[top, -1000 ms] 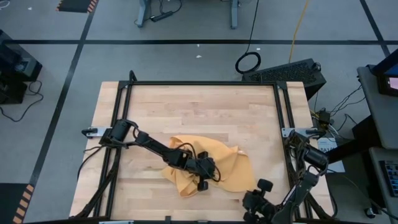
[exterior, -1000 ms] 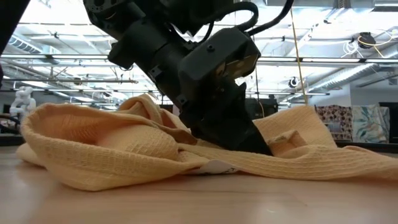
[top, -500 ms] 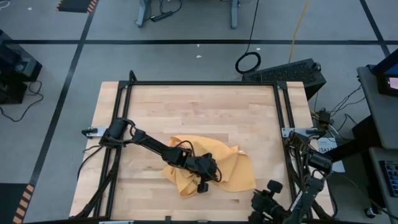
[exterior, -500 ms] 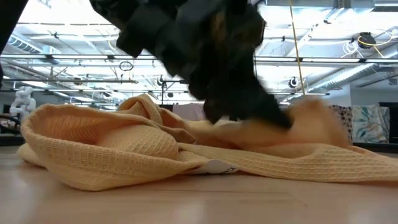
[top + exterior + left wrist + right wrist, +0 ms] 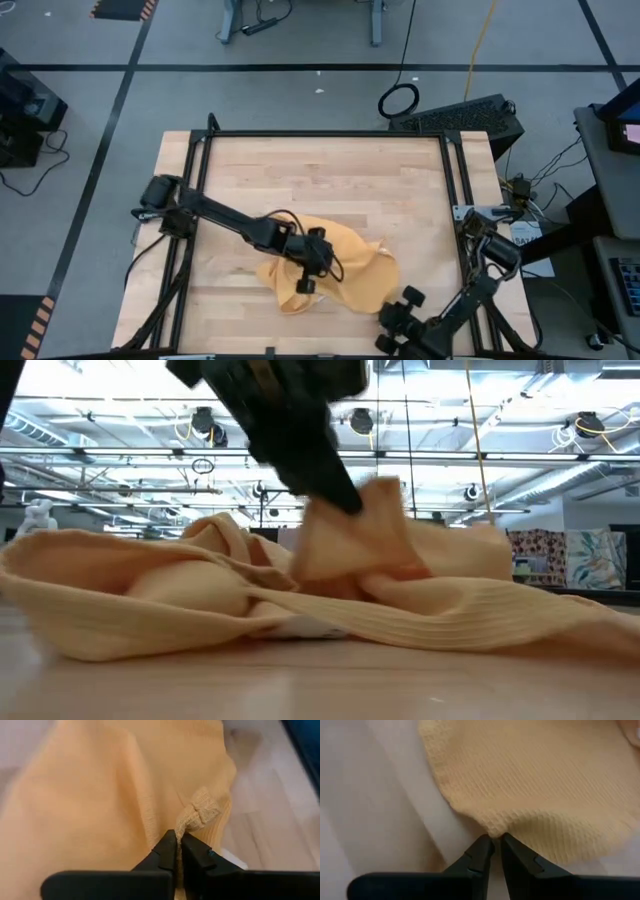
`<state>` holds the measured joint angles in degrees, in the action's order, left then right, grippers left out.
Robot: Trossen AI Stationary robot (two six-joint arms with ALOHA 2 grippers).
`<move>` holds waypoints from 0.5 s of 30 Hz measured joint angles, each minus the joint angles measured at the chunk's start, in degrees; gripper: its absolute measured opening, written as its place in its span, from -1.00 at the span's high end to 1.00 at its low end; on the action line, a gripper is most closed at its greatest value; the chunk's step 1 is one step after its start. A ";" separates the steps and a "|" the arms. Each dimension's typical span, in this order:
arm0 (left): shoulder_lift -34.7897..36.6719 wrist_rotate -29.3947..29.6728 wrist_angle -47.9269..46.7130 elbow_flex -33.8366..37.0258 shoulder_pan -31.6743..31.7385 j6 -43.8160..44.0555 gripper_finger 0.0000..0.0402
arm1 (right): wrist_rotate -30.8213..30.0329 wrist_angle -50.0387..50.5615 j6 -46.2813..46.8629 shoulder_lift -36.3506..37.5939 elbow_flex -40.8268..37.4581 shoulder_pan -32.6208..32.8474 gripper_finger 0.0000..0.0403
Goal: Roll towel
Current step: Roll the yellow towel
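Since a second ago the left gripper (image 5: 178, 839) has pulled back toward its own side, lifting a pinched fold of the towel (image 5: 335, 272) (still a crumpled heap, no roll begun). Nearer the front edge, the right gripper (image 5: 496, 843) is at the towel's hem, jaws nearly closed.

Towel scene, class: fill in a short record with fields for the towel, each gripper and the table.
towel: mustard yellow, crumpled in a heap, not rolled, on the near half of the table
left gripper: shut on a pinched fold of the towel, lifted above the heap in the low view
right gripper: at the towel's edge near the table's front right; fingers nearly together, grip unclear
table: light wood, black frame around it
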<state>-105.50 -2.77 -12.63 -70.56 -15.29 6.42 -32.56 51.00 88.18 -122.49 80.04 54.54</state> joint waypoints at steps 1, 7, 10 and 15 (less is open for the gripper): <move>1.69 0.99 -0.92 0.16 0.17 -0.74 0.95 | -0.20 -1.49 -1.46 -0.03 0.28 -0.77 0.79; 9.63 8.80 -3.61 0.23 0.52 -3.78 0.97 | -1.59 -8.21 -10.94 -0.29 2.27 -3.72 0.79; 11.23 9.51 -0.18 0.28 0.48 -5.14 0.97 | -1.61 -7.41 -15.13 0.42 5.29 -3.74 0.79; 8.17 4.23 17.39 0.10 0.16 -4.60 0.97 | -1.20 -1.16 -19.53 2.81 11.39 -1.54 0.79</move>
<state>-97.33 1.46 4.76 -70.46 -15.13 1.82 -33.76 49.84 68.65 -119.68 91.43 53.00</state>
